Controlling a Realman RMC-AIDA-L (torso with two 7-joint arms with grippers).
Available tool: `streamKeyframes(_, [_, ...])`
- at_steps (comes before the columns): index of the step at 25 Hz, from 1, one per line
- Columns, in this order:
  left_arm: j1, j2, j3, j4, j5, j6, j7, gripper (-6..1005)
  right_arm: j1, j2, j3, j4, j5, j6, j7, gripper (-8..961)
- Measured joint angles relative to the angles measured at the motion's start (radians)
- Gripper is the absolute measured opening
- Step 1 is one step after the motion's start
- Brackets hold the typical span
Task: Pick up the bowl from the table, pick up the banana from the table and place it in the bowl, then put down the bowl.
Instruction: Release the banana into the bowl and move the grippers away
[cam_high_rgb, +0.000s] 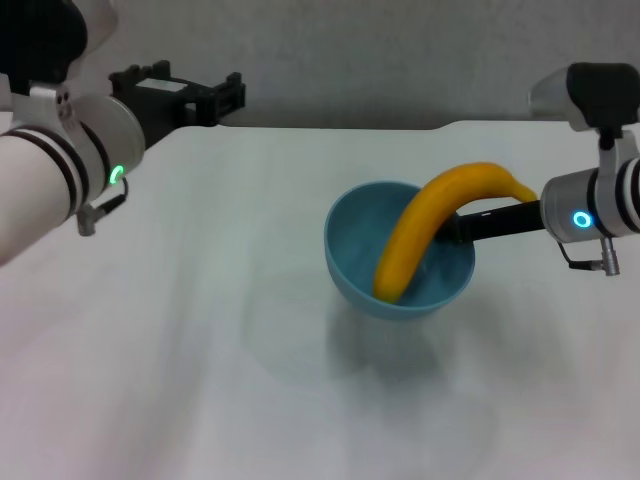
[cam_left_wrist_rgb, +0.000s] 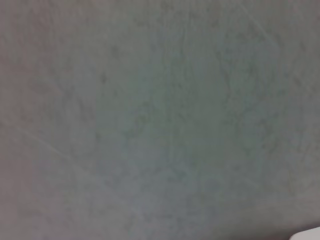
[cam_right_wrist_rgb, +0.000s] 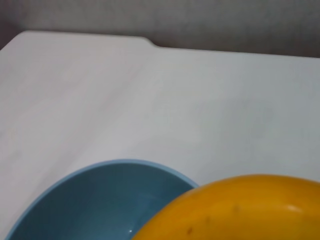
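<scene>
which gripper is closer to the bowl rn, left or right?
Right. The right gripper is at the bowl's rim on the robot's right, under the banana. The left gripper is far off at the table's back-left edge.

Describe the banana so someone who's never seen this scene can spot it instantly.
Above the white table, right of centre, the right gripper holds up a light-blue bowl. The banana stands in it, one end at the bowl's bottom, the other arching over the rim toward the right gripper. It is the only yellow-orange, curved thing in view.
</scene>
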Motion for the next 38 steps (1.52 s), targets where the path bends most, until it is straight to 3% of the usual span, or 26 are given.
streamKeyframes(8, [-0.027,-0.006,-0.039,0.042,0.139,0.053,-0.001,876,0.030,-0.010,0.023,0.035,0.004,0.066,-0.066,78])
streamKeyframes(11, [-0.029,-0.006,-0.052,0.058,0.151,0.063,-0.002,876,0.030,0.006,0.015,0.047,0.000,0.062,-0.067,78])
streamKeyframes(17, [-0.015,-0.008,-0.052,0.095,0.154,0.041,-0.002,876,0.025,0.056,0.011,0.068,-0.081,0.034,-0.039,79])
streamKeyframes(38, [0.015,-0.009,-0.037,0.175,0.153,-0.067,-0.006,876,-0.031,0.058,0.010,0.114,-0.101,-0.025,-0.013,82])
